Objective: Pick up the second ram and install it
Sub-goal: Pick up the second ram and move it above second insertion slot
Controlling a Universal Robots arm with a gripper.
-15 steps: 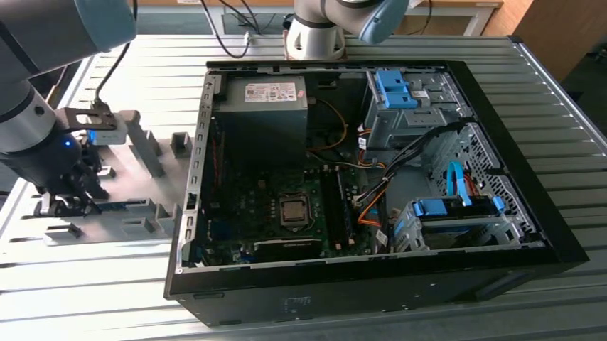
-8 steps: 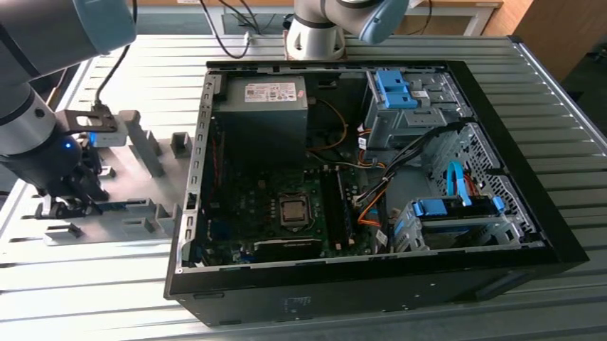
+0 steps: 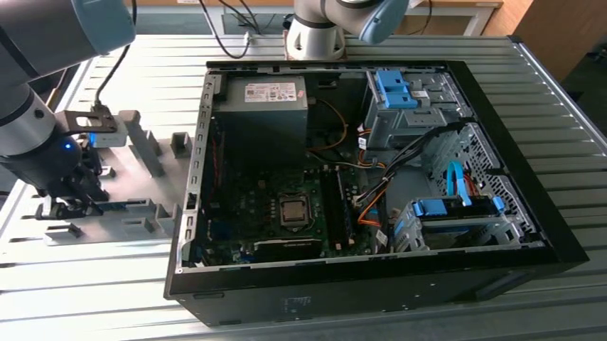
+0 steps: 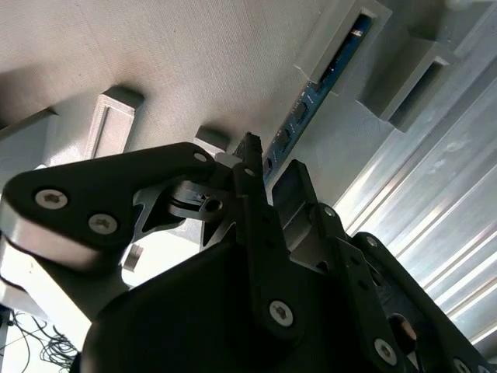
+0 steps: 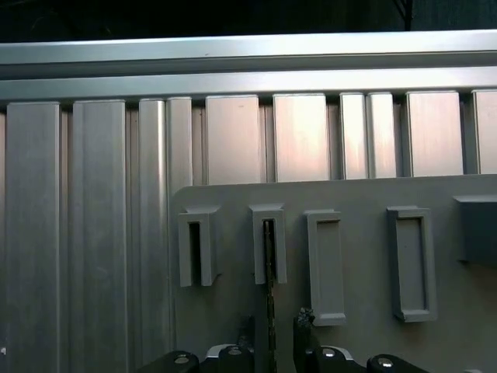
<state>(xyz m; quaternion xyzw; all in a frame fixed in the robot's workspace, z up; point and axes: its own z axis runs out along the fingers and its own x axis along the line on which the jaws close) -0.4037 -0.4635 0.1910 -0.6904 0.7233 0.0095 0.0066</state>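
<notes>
I work over a surface (image 3: 104, 298) built of silver metal rails laid side by side, with dark grooves between them. In the first wrist view the same rails (image 5: 93, 233) end at a cross rail (image 5: 248, 54), and beyond it all is dark. Light falls brightly on the metal and glares pale along the ribs. Behind the surface stands wooden furniture: a light desk edge (image 3: 465, 6) and, at the exterior view's right, a brown wooden panel (image 3: 545, 32). Black cables (image 3: 227, 53) trail across the far rails. Past the surface's edge on that right side, the floor (image 3: 595, 85) is dark.
</notes>
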